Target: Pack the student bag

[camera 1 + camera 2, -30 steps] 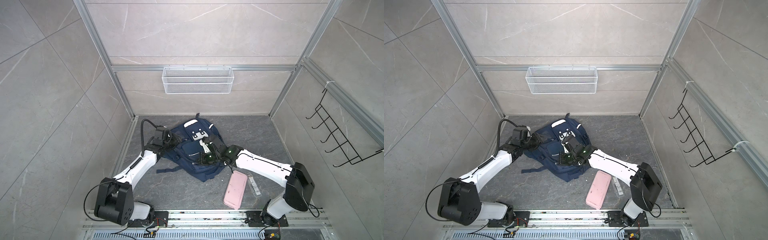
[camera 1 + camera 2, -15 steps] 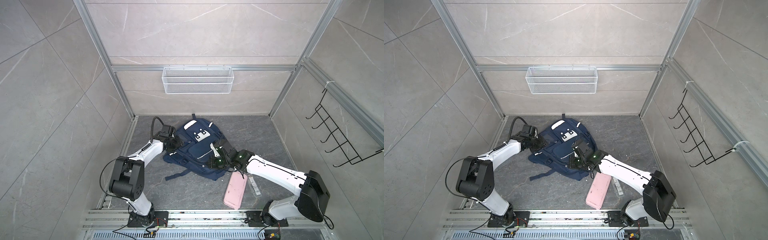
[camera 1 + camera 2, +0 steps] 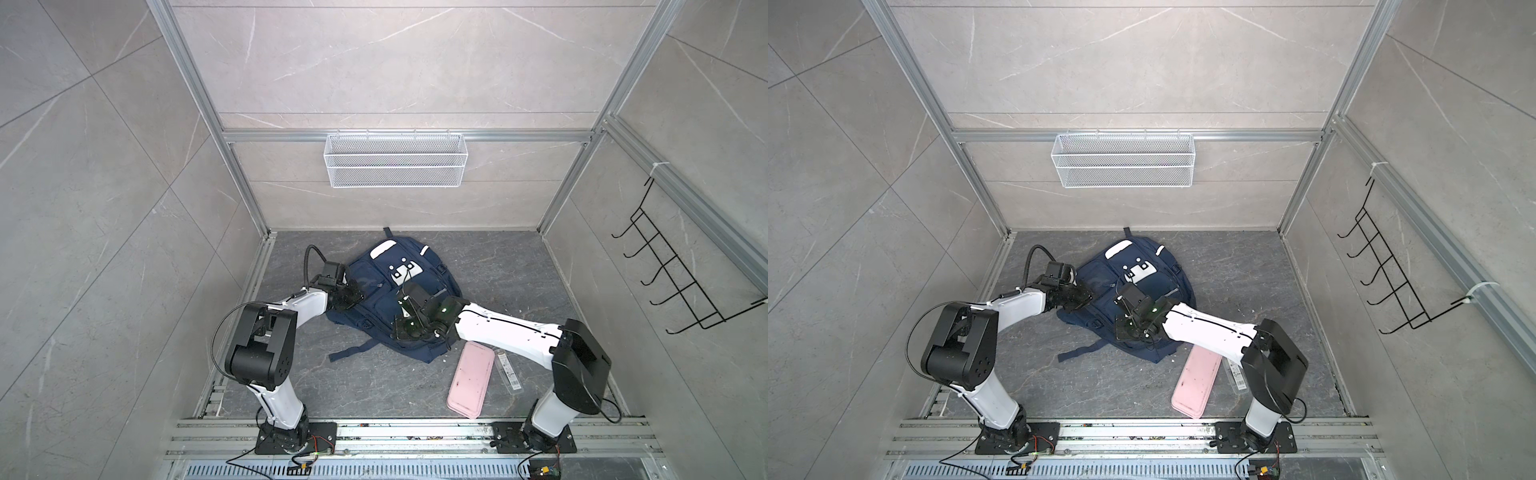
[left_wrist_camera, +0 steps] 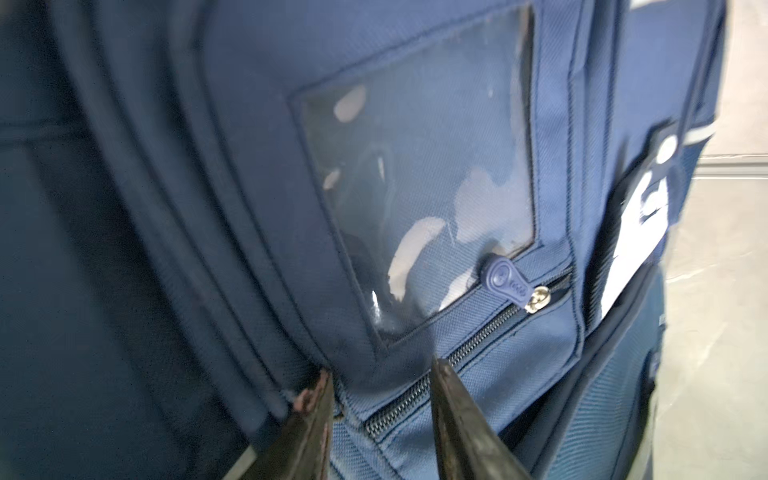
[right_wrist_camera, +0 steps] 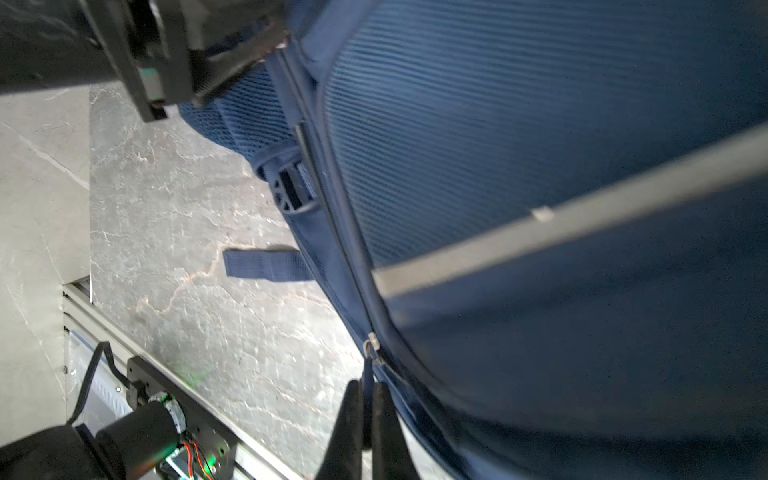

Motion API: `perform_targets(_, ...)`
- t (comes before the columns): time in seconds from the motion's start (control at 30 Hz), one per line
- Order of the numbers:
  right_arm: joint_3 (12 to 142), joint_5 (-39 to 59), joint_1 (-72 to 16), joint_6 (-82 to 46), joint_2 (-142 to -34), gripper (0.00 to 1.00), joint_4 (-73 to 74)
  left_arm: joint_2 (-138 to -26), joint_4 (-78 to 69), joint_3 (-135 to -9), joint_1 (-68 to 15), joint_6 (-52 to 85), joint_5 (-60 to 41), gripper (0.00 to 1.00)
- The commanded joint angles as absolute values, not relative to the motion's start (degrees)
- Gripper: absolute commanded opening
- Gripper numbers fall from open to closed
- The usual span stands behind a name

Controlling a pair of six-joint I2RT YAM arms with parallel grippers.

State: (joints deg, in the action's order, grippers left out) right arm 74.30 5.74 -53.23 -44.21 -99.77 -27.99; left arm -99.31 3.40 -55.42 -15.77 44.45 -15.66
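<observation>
The navy student bag (image 3: 380,286) (image 3: 1100,282) lies front up in the middle of the floor. My left gripper (image 3: 353,296) (image 3: 1084,298) is at its left edge. In the left wrist view the left gripper (image 4: 379,370) is part open against the bag (image 4: 415,166) fabric at the end of a pocket zip, below a clear window. My right gripper (image 3: 401,329) (image 3: 1121,331) is low at the bag's near side. There the right gripper (image 5: 366,384) pinches a blue zip pull (image 5: 368,372) under the slider, beside the silver stripe (image 5: 582,216).
A pink pencil case (image 3: 471,378) (image 3: 1198,382) and a clear ruler (image 3: 508,370) lie on the floor under my right arm. A loose strap (image 3: 353,349) trails toward the front. A white wire basket (image 3: 395,160) hangs on the back wall and a black hook rack (image 3: 681,282) on the right wall.
My left arm has drawn its elbow up and back toward its base, with the gripper still at the bag's left edge. The right gripper has moved lower at the bag's near side with the zip pull.
</observation>
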Motion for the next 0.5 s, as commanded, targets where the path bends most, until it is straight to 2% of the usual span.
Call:
perform_targets(0.0,80.3,7.4,-54.6,-44.4,-104.3,0.0,-27.3,-101.0,2.7,-51.7,-16.3,47.3,-17.8,0.41)
perform_targets(0.3,99.6,6.7,-54.2,-41.4,-119.0,0.0,-31.6,-96.8,3.2,-48.9,-16.2,47.7,-16.7,0.41)
perform_targets(0.47,106.1,6.7,-52.7,-41.5,-125.3,0.0,-32.7,-94.4,3.6,-47.8,-15.7,48.1,-16.0,0.41)
